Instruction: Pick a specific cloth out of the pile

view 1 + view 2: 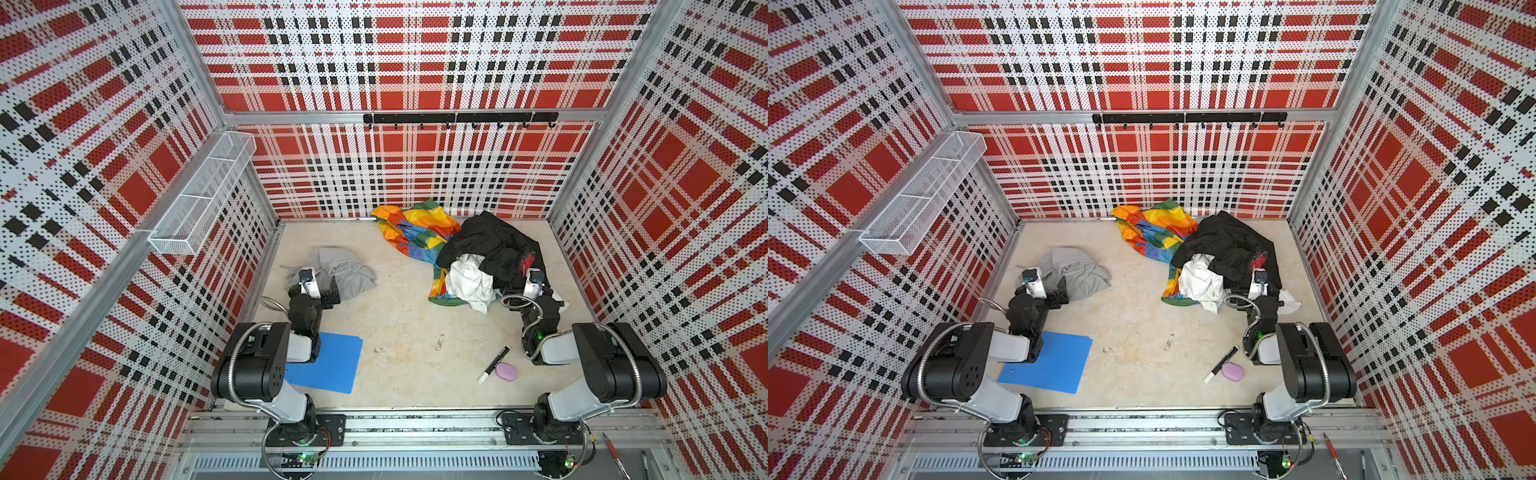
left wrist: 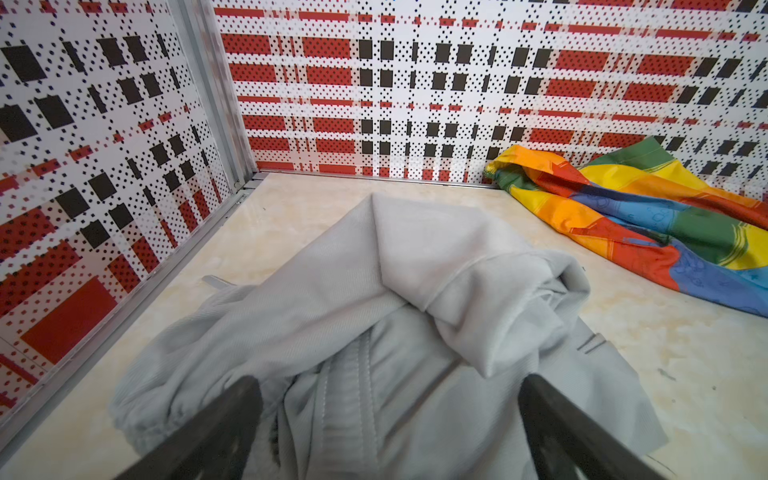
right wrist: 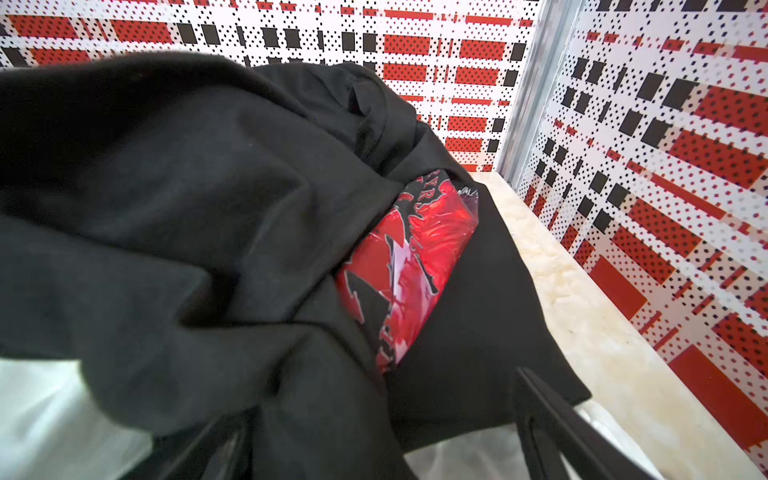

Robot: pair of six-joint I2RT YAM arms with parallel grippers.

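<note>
The cloth (image 1: 349,270) (image 1: 1081,270), plain light grey and crumpled, lies by itself on the left of the table, apart from the pile. My left gripper (image 1: 323,289) (image 1: 1055,291) (image 2: 390,390) hangs open over the cloth's (image 2: 415,270) near edge, fingers (image 2: 232,419) spread wide and pinching nothing. The pile (image 1: 478,257) at the back right holds a black garment (image 1: 490,245) (image 3: 187,208), a white cloth (image 1: 469,280) and a rainbow cloth (image 1: 419,232) (image 2: 648,224). My right gripper (image 1: 519,286) (image 1: 1246,286) (image 3: 378,399) stands open at the pile's near right side, over black fabric.
A blue sheet (image 1: 332,365) lies under the left arm. A black marker (image 1: 493,364) and a purple oval object (image 1: 507,371) sit near the right arm. A wire basket (image 1: 203,191) hangs on the left wall, a hook rail (image 1: 457,118) on the back wall.
</note>
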